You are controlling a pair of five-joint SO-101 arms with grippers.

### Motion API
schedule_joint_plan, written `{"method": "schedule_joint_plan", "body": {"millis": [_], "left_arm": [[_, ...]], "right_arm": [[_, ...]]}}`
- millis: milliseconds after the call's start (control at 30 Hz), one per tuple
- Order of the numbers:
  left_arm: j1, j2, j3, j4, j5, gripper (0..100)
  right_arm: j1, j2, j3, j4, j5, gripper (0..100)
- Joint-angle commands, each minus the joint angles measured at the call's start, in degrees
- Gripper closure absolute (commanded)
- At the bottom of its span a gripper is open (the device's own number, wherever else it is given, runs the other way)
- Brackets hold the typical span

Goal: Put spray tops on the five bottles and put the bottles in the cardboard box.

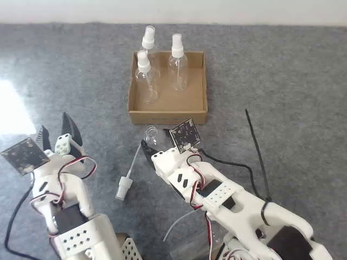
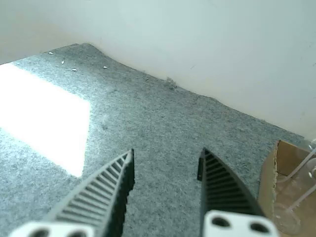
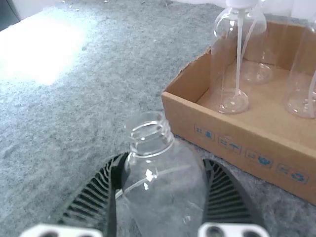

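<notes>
Grey felt-covered tabletop [image 1: 303,81], white wall [image 2: 197,39] along the far edge, bright sunlight patch [image 1: 11,114] at the left side.

Near left: left end effector [image 1: 54,127] sits above bare felt with its jaws spread and nothing between them. The left wrist view shows the same, with the left end effector [image 2: 167,158] gaping.

Near centre: loose spray top [image 1: 124,187] lies on its side on the felt between the two arms, its thin dip tube pointing toward the box.

Just beyond it: right end effector [image 1: 154,142] is closed on the uncapped bottle [image 1: 150,132]. In the right wrist view the jaws of the right end effector [image 3: 165,163] press both sides of the uncapped bottle [image 3: 160,182], which is upright with its threaded neck bare. Cannot tell whether its base touches the felt. The bottle is just in front of the box's near wall, outside the box.

Right of that arm: black cable tie [image 1: 257,151] is fastened around the arm, its long tail sticking out.

Far centre: cardboard box [image 1: 168,115], open top. Three capped bottles stand upright inside it: one at near left [image 1: 146,81], one at right [image 1: 178,67], one at the far left corner [image 1: 149,43]. All three are clear with white spray tops.
</notes>
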State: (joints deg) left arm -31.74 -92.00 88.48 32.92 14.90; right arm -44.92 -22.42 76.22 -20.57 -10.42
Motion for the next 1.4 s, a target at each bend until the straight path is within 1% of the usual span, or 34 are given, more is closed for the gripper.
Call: {"method": "schedule_joint_plan", "body": {"millis": [0, 67, 100, 800, 1367], "left_arm": [[-0.18, -0.79, -0.40, -1.58, 0.44, 80], [-0.18, -0.79, -0.40, -1.58, 0.44, 80], [-0.18, -0.79, -0.40, -1.58, 0.44, 80], [-0.18, -0.79, -0.40, -1.58, 0.35, 80], [-0.18, -0.79, -0.40, -1.58, 0.35, 80]], "right_arm": [[0.84, -5.58, -1.58, 7.69, 0.97, 82.8], [0.84, -7.34, -1.67, 10.95, 0.97, 77.8], [0.84, -8.22, -1.67, 12.18, 0.97, 76.9], [0.92, -23.08, -1.58, 28.26, 0.97, 76.4], [0.84, -19.30, -2.90, 28.18, 0.97, 76.3]]}}
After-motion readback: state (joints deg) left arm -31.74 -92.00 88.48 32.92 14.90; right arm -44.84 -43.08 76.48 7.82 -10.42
